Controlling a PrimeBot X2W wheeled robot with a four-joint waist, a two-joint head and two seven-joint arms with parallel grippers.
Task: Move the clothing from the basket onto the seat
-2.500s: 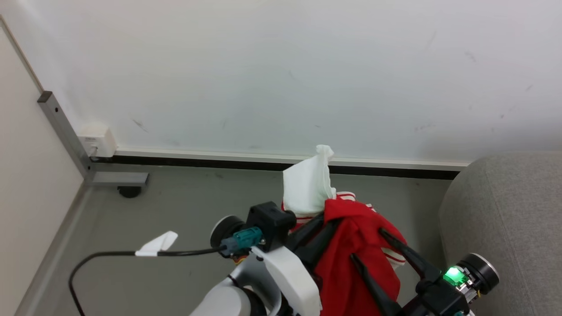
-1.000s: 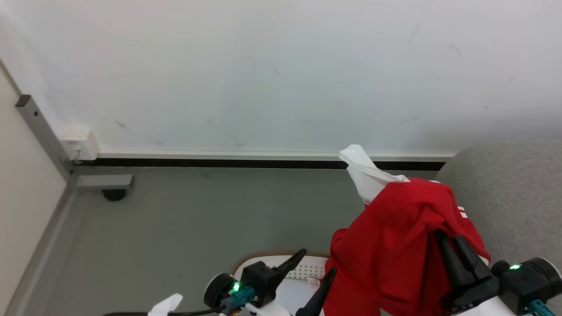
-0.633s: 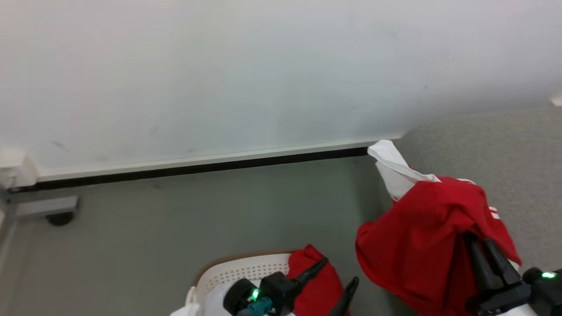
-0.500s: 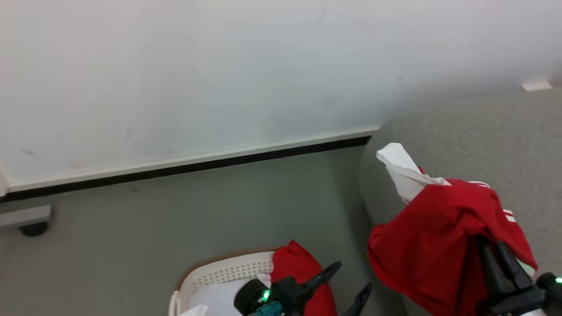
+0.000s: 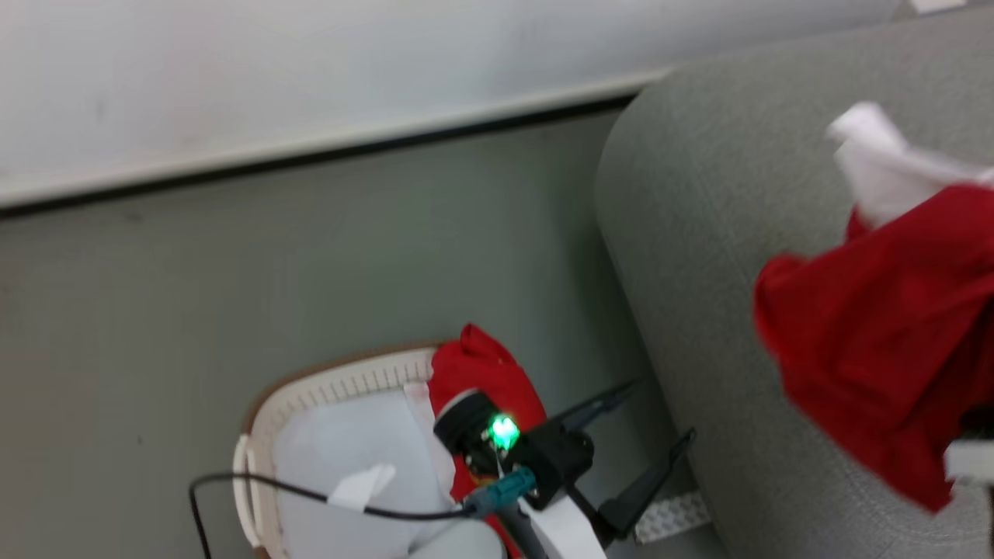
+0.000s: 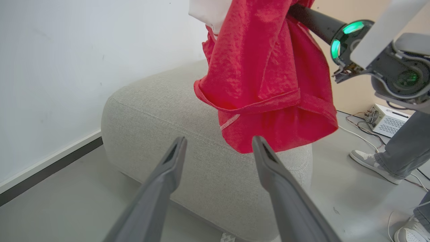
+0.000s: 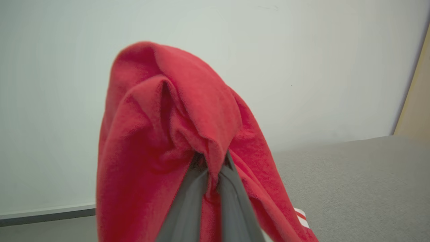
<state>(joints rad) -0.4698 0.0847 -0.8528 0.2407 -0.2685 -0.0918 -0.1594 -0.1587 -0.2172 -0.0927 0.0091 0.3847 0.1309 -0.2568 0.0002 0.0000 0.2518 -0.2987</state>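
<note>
One red garment (image 6: 265, 67) hangs from right gripper (image 7: 211, 163).

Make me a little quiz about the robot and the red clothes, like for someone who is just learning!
1. True or false: the left gripper is open and holds nothing.
2. How many red garments lie in the basket?
3. The right gripper is shut on a red garment. That garment hangs: A) inside the basket, B) in the air over the sofa, C) flat on the floor.

Key: 1 true. 2 one, the other red garment, at the basket's rim. 3 B.
</note>
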